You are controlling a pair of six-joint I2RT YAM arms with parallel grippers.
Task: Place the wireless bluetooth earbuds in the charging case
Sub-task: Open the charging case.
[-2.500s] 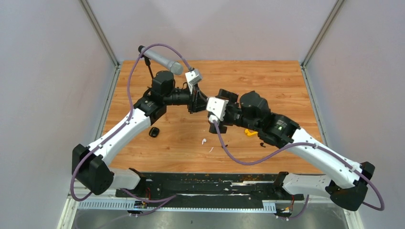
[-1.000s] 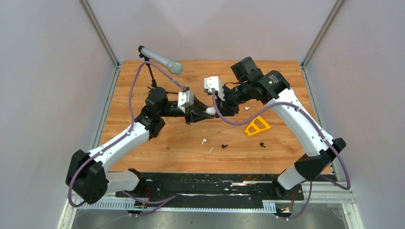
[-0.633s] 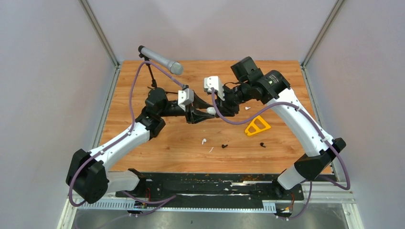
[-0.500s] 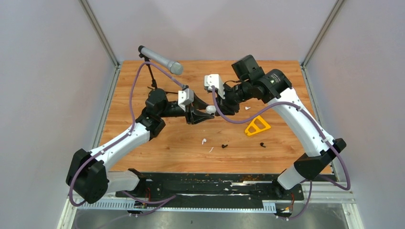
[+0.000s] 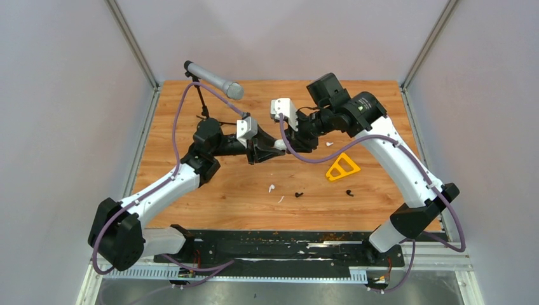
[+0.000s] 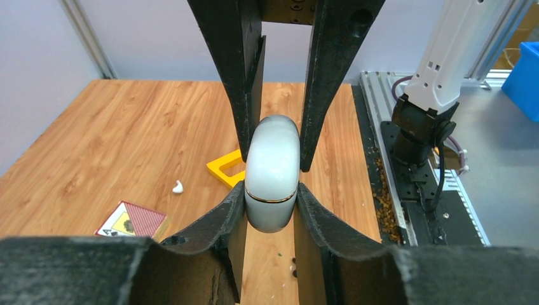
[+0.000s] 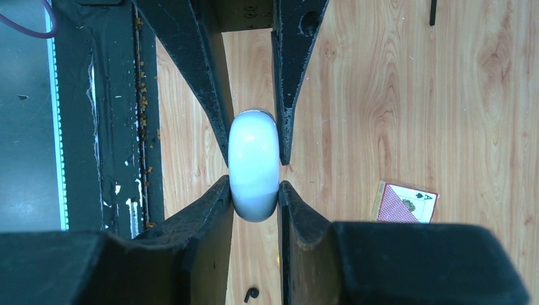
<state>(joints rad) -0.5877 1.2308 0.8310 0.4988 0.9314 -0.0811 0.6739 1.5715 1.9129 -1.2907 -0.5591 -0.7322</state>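
Top external view: fingers of the left gripper (image 5: 269, 152) pinch one end of the white charging case (image 5: 278, 145), held above the worktop (image 5: 222, 190); fingers of the right gripper (image 5: 288, 141) pinch its other end. Loose on the wood lie a near white earbud (image 5: 271, 188), left black earbud (image 5: 298, 194), far white earbud (image 5: 329, 144) and right black earbud (image 5: 349, 192).

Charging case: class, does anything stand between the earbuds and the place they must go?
Yes. The charging case is shut, its lid closed along the seam. It hangs above the table, clamped at opposite ends by the fingers of the left gripper and the right gripper. The earbuds lie loose on the wood.
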